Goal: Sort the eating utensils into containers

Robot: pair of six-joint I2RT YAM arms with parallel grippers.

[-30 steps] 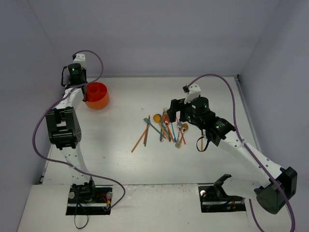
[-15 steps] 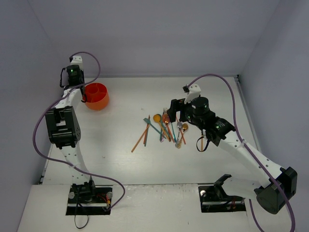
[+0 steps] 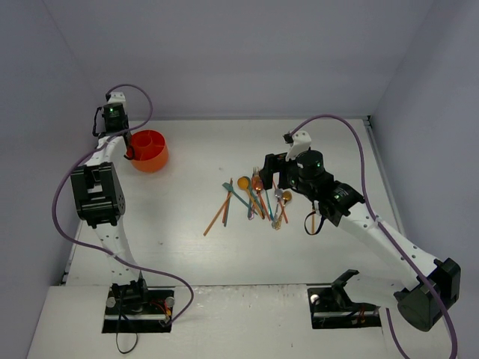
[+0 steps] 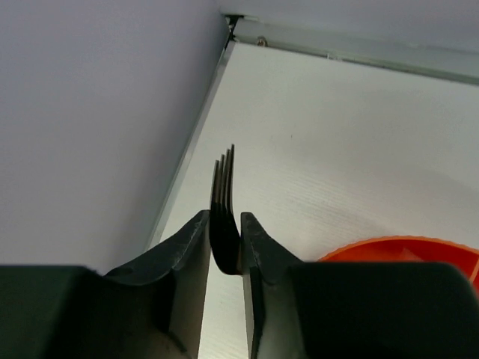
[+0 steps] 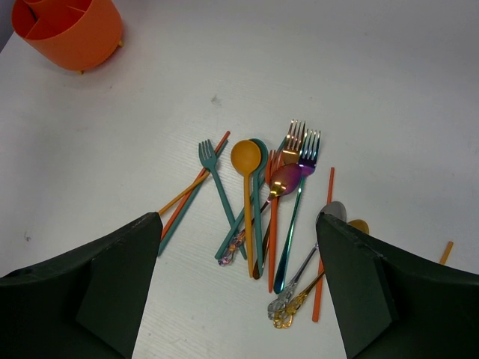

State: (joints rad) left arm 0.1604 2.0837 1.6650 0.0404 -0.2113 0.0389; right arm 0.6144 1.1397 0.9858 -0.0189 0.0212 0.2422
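Between the narrow jaws of my left gripper (image 4: 224, 218) stands a black fork (image 4: 223, 183), tines pointing up and away; the gripper is opening around it. It hangs just left of the orange-red cup (image 4: 408, 250), the container (image 3: 150, 149) at the table's back left. Its handle is hidden. The other eating utensils (image 3: 258, 198) lie in a loose pile mid-table: teal, orange, gold, iridescent and silver forks, spoons and chopsticks (image 5: 277, 194). My right gripper (image 5: 236, 218) hovers open above that pile, holding nothing.
The left wall and the table's back-left corner (image 4: 232, 19) lie close to my left gripper. One orange chopstick (image 5: 446, 252) lies apart at the pile's right. The cup (image 5: 71, 30) shows its inner dividers in the right wrist view.
My left wrist has drifted a little down and toward the front beside the cup. The right arm and the pile have not moved.
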